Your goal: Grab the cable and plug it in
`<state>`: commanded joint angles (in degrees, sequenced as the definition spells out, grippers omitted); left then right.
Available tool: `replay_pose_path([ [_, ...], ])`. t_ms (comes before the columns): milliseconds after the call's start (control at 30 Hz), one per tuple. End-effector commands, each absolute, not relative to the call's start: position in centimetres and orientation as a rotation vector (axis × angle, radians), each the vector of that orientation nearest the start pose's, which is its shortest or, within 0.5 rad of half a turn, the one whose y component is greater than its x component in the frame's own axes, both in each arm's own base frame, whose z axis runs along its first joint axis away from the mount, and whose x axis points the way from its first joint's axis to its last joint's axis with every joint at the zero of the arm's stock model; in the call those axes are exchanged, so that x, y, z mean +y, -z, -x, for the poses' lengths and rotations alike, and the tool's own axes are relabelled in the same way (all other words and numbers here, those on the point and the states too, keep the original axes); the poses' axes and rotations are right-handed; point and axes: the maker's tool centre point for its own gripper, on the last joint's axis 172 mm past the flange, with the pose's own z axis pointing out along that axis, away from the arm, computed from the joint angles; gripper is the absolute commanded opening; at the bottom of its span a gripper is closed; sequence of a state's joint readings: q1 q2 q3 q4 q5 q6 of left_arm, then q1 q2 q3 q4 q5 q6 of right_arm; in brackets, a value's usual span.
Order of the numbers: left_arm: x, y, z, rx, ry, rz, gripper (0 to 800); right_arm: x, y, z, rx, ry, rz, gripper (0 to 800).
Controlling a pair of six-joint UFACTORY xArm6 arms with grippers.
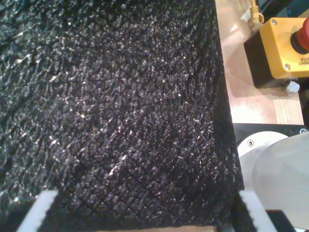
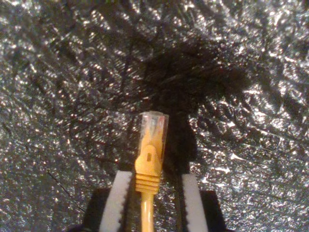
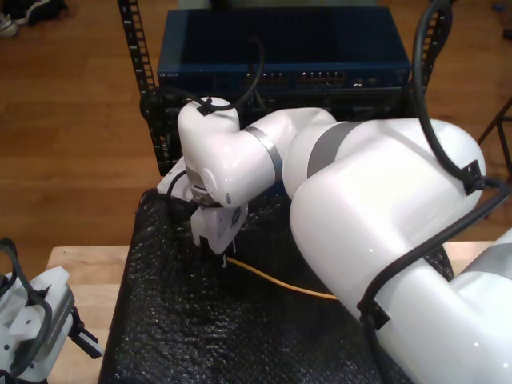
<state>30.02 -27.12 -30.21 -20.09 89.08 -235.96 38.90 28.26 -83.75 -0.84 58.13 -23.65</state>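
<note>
Black crinkled matting [image 3: 200,336] covers the bench you are working over, with a wooden floor [image 3: 72,120] behind it and a blue rack unit [image 3: 280,48] at the back of the exterior view.

You can see my second gripper [image 2: 149,198] closed on the cable [image 2: 147,164]: its ribbed white pads [image 2: 120,198] stand on either side of the orange-yellow boot, and the clear plug [image 2: 153,124] sticks out past the fingertips, above the matting. In the exterior view my second gripper [image 3: 218,250] hangs just over the mat, and the cable [image 3: 280,282] trails from it toward that view's right, passing under the big white arm [image 3: 376,216].

My first gripper [image 1: 145,212] has its jaws spread wide, with nothing between its white pads [image 1: 41,208]. Beyond the mat's edge you will find a yellow emergency-stop box [image 1: 285,46] on the pale wood [image 1: 241,72], with another yellow plug [image 1: 255,14] near it.
</note>
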Motion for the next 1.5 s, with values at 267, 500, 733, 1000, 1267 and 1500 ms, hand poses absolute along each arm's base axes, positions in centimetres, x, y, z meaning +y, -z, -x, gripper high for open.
replay_pose_path([
  [267, 1.0, -17.0, -20.2, -1.748, -0.271, -1.812, 799, 35.2, -8.8, -45.2, -1.696, -0.066, 2.701, 48],
  [500, 1.0, -17.0, -20.2, -1.748, -0.271, -1.812, 798, 35.2, -10.2, -46.3, -1.795, -0.024, 2.659, 16],
  [733, 1.1, -17.1, -20.2, -1.748, -0.272, -1.814, 798, 34.8, -12.6, -46.3, -2.073, 0.011, 2.447, 7],
  [1000, 0.4, -17.8, -20.9, -1.734, -0.316, -1.807, 798, 31.0, -15.4, -44.6, -2.225, 0.015, 2.304, 7],
  [1267, -0.7, -19.3, -22.3, -1.72, -0.39, -1.793, 798, 27.0, -19.0, -41.8, -2.192, 0.086, 2.238, 7],
  [1500, -4.2, -21.5, -23.4, -1.702, -0.482, -1.7, 798, 25.0, -21.5, -39.2, -2.147, 0.167, 2.169, 6],
])
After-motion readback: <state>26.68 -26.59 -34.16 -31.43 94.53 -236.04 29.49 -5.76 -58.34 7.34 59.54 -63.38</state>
